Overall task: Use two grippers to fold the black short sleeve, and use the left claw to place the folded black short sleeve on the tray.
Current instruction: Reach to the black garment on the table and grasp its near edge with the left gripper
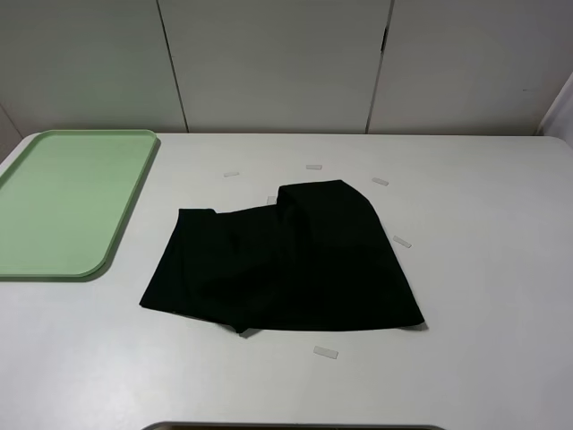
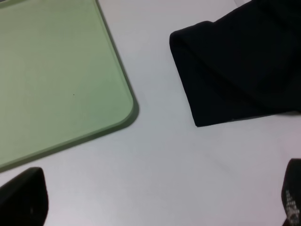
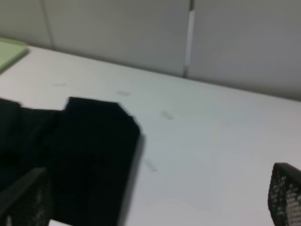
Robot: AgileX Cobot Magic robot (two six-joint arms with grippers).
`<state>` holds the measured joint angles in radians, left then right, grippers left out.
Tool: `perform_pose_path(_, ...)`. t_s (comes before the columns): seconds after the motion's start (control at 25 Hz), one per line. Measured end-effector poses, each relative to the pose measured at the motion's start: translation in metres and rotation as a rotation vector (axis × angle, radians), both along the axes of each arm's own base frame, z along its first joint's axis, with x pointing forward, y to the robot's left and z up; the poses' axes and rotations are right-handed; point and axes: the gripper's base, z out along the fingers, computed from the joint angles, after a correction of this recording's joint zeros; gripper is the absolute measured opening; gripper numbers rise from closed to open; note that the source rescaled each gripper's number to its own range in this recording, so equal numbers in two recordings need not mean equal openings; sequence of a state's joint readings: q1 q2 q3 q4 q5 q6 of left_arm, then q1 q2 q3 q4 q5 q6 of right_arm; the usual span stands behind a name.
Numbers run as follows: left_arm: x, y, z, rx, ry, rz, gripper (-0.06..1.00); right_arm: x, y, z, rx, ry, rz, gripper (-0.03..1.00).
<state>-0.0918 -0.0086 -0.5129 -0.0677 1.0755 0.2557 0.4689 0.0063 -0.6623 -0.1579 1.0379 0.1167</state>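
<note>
The black short sleeve (image 1: 286,264) lies partly folded at the middle of the white table, one side turned over onto the rest. The light green tray (image 1: 67,202) sits empty at the far left. Neither arm shows in the exterior high view. In the left wrist view my left gripper (image 2: 157,202) is open over bare table, with the tray's rounded corner (image 2: 127,113) and an edge of the short sleeve (image 2: 235,66) ahead of it. My right gripper (image 3: 155,197) is open too, hovering beside the short sleeve (image 3: 89,155), nothing between its fingers.
Several small pale tape strips lie around the shirt, such as one (image 1: 326,353) in front of it and one (image 1: 402,241) on its right. A white panelled wall (image 1: 277,63) closes the table's far side. A dark edge (image 1: 295,427) shows at the table's front.
</note>
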Motion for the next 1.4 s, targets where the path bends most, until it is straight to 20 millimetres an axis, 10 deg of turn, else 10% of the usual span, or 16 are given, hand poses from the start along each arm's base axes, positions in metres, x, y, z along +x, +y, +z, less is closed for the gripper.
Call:
perform_pose_path(0.44,0.0,0.0,0.0,0.0,0.0,0.0,1.0,0.016,0.018,-0.044,-0.013,0.144,0.083,1.0)
perform_pose_path(1.4,0.0,0.0,0.0,0.0,0.0,0.0,1.0,0.016,0.019,-0.045,-0.005,0.147,-0.121,1.0)
